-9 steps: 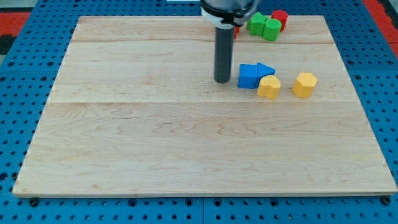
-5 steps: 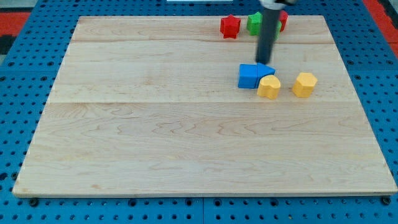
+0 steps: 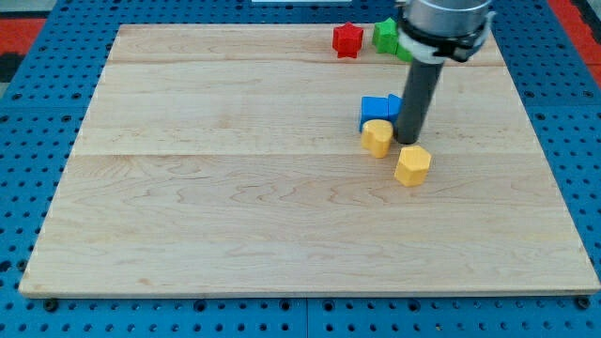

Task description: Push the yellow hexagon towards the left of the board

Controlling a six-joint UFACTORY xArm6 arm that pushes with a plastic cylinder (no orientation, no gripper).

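Camera view: my tip (image 3: pixel 409 141) rests on the wooden board (image 3: pixel 235 207), right of centre, between a yellow heart-like block (image 3: pixel 377 137) and the yellow hexagon (image 3: pixel 412 165), just nearer. No pincer; blue blocks (image 3: pixel 378 109) behind.

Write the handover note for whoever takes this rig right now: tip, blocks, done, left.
My tip: down on the board, between the yellow heart-like block on its left and the yellow hexagon just below-right of it.
Blue blocks: right behind the heart-like block, partly hidden by the rod.
Red block and green blocks: at the view's top edge.
Done: the hexagon pushed some way left; it still sits right of the board's centre.
Left: get the tip to the hexagon's right side and push it left across the board.
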